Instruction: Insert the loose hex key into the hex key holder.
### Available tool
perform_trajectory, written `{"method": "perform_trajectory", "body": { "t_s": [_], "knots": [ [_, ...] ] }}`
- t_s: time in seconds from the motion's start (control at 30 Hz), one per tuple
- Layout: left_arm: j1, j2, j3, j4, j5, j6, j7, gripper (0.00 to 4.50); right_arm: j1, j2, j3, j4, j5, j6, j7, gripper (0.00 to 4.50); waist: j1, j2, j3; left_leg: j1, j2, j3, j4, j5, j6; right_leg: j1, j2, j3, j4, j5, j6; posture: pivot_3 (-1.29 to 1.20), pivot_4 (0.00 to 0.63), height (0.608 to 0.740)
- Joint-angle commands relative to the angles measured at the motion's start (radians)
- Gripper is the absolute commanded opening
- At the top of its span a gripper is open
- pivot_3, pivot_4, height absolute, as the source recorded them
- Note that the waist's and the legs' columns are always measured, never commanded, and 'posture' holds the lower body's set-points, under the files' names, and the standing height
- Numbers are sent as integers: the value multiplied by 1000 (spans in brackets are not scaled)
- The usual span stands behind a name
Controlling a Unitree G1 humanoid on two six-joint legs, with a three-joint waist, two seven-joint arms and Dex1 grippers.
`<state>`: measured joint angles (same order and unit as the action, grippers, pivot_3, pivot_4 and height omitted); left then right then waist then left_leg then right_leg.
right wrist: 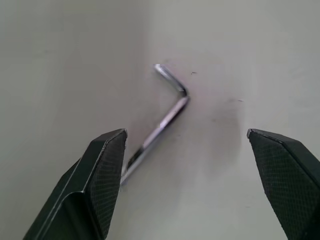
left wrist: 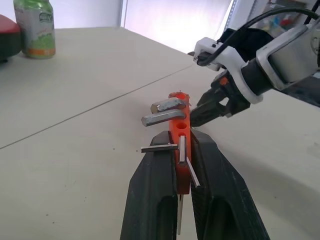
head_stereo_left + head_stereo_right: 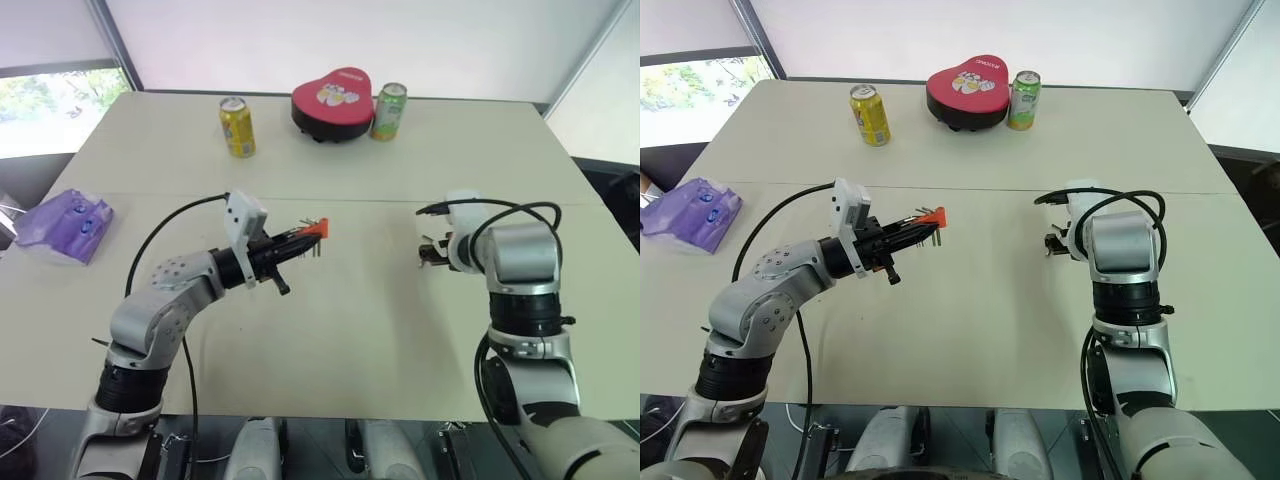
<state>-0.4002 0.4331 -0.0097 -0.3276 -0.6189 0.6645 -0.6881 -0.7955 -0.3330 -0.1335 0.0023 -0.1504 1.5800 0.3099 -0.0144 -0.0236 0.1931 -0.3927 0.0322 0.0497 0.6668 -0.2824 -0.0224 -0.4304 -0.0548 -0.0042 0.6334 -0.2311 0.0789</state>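
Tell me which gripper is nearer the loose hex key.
Right. The right gripper hangs open just above the loose hex key lying on the table. The left gripper is farther off, shut on the hex key holder.

The loose hex key's (image 1: 165, 112) long end runs behind the right gripper's (image 1: 187, 150) left finger (image 1: 102, 170). The hex key holder's (image 2: 179, 150) lower part is hidden between the left gripper's (image 2: 187, 165) fingers. The red heart-shaped tin (image 2: 7, 37) is cut off at the picture's edge.
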Motion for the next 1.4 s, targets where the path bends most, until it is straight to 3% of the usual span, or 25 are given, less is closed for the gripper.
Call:
{"method": "perform_trajectory", "body": {
  "t_s": [0.03, 0.3, 0.4, 0.57, 0.77, 0.9, 1.03, 1.2, 1.4],
  "knots": [
    [-9, 8, 3, -42, -4, -6, 0, 0, -40, 23, -39, 27, 19, -35, -51, 3988, 0, 0, 0, 0, 0, 0, 0, 0, 0, 0, 0, 0, 0, 0, 0, 0, 150, 740],
    [-14, 16, 1, -39, -1, -9, -3, 0, -48, 76, -39, 27, 66, -14, -102, 3988, -3, 0, 0, 0, 0, 0, 0, 0, 0, 0, 0, 0, 0, 0, 0, 0, 150, 740],
    [-16, 18, -2, -39, 0, -10, -1, 0, -46, 89, -30, 17, 83, 6, -111, 2738, -3, 0, 0, 0, 0, 0, 0, 0, 0, 0, 0, 0, 0, 0, 0, 0, 150, 740],
    [-19, 19, -1, -36, 2, -10, 1, 0, -34, 82, -27, 22, 105, 12, -127, 172, 0, 0, 0, 0, 0, -1, 0, 0, 0, 0, 0, 0, 0, 0, 0, 0, 150, 740],
    [-23, 21, 1, -30, 2, -11, 0, 0, -25, 80, -14, -5, 136, 8, -130, 77, 0, 0, 0, 0, 0, -1, 0, 0, 0, 0, 0, 0, 0, 0, 0, 0, 150, 740],
    [-26, 19, 5, -22, 4, -17, 1, 0, 39, 90, 2, -135, 162, -293, -117, 77, -1, 0, 0, 0, 0, -1, -1, 0, 0, 0, 1, 0, -1, 0, 0, 0, 150, 740],
    [-39, 12, 3, -6, 10, -27, 2, 0, 137, 128, 6, -232, 220, -780, -52, 77, -2, 0, 0, 0, 0, -1, -1, 0, 0, 0, 1, 0, -2, 0, 1, 0, 150, 740],
    [-67, 0, 5, 28, 23, -43, 2, 0, 150, 280, -97, -259, 469, -999, 51, 77, -4, 0, 0, 0, 2, -2, -1, 0, 0, 0, 3, 0, -1, 0, 2, 0, 150, 740],
    [-121, -21, 5, 69, 42, -57, 12, 0, 197, 406, -117, -266, 756, -1002, 138, 77, 1, 0, 0, 0, 3, -3, -1, 0, 0, 0, 3, 0, -1, 0, 1, 0, 150, 740]
  ]
}}
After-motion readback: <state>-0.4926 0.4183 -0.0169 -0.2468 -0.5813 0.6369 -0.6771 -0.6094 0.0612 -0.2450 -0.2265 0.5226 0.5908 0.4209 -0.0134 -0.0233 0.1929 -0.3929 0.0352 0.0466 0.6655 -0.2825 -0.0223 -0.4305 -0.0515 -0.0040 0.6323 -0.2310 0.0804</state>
